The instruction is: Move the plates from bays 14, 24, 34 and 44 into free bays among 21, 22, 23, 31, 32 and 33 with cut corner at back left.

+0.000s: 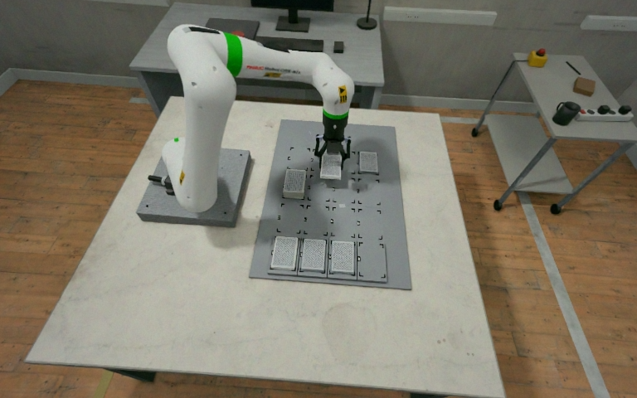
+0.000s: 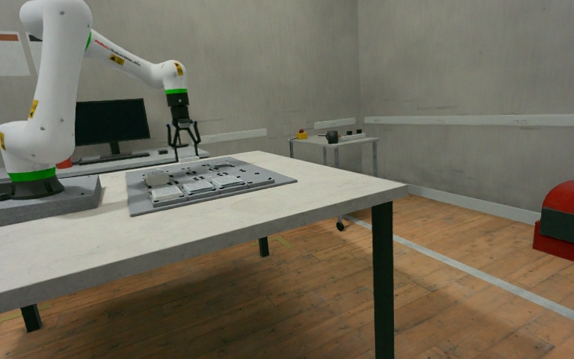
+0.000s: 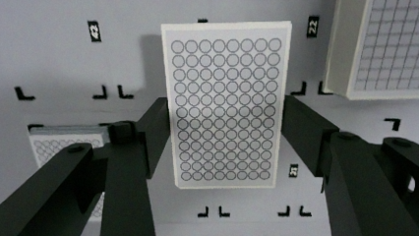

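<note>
The tool [image 1: 333, 162] is gripping a sealed 96-well plate [image 1: 331, 166] by its long sides, its fingers partly closed on it, and is carrying it clear above the deck [image 1: 399, 262]. In the wrist view the plate's [image 3: 226, 105] long axis is lying parallel to the bay outlines, over the line between the bays labelled 21 [image 3: 293, 171] and 31; judged, a sideways shift and then a descent is what remains.

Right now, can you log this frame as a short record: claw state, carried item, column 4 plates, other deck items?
claw: black two-finger claw shut on sealed white 96-well plate
carried plate: raised over flat grey deck, target bay unclear
column 4: bay 14 plate, bay 24 plate, bay 34 plate; bay 44 empty
others: white deep-well block in bay 12; bay 41 plate
</note>
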### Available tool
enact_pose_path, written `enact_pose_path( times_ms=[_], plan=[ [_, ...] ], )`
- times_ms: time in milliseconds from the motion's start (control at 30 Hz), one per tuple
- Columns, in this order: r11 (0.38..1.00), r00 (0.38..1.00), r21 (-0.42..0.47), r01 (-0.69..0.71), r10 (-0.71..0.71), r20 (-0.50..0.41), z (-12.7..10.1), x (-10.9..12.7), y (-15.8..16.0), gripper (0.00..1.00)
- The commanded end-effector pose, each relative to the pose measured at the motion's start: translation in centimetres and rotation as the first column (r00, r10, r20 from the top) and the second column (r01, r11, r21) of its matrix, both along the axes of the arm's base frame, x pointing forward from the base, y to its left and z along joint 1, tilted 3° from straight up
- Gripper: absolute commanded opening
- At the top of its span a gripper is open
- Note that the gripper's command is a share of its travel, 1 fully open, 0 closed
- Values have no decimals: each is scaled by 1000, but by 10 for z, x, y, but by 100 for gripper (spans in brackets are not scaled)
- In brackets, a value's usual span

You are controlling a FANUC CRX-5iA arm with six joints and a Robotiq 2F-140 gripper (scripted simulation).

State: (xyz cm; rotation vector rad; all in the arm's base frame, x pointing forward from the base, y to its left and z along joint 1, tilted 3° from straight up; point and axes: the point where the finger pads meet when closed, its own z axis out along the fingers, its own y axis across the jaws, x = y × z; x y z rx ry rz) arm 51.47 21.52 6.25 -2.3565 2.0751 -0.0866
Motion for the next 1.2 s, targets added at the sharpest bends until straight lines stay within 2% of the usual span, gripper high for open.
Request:
enact_pose_path(
  times_ms=[0, 1167],
  plan=[
    [1000, 1000, 0, 0, 0, 2, 0, -3, 6, 10],
    [1000, 1000, 1, 0, 0, 2, -4, -44, 75, 10]
  ],
)
